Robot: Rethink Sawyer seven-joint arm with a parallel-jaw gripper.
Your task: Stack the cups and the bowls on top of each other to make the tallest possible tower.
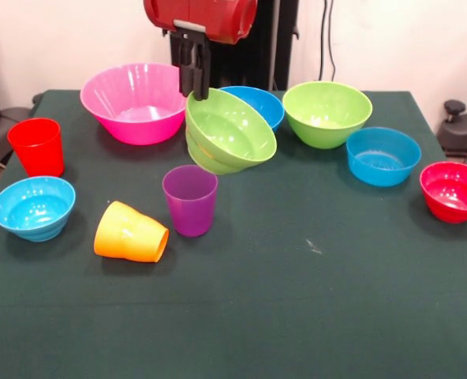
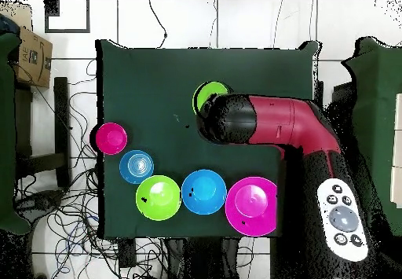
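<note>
My gripper (image 1: 196, 91) is shut on the far rim of a lime green bowl (image 1: 232, 136) and holds it tilted in the air, just in front of and above the upright purple cup (image 1: 190, 200). The orange cup (image 1: 131, 233) lies on its side to the purple cup's left. The red cup (image 1: 36, 146) stands upright at the left. The big pink bowl (image 1: 135, 103), a blue bowl (image 1: 257, 103) and a second lime green bowl (image 1: 326, 113) stand along the back. In the overhead view the held bowl (image 2: 208, 95) peeks out beside the arm (image 2: 267, 122); the cups are hidden.
A light blue bowl (image 1: 33, 207) sits at the left front. A small blue bowl (image 1: 383, 155) and a red bowl (image 1: 454, 191) sit at the right. The dark green table (image 1: 297, 316) runs on toward the front edge.
</note>
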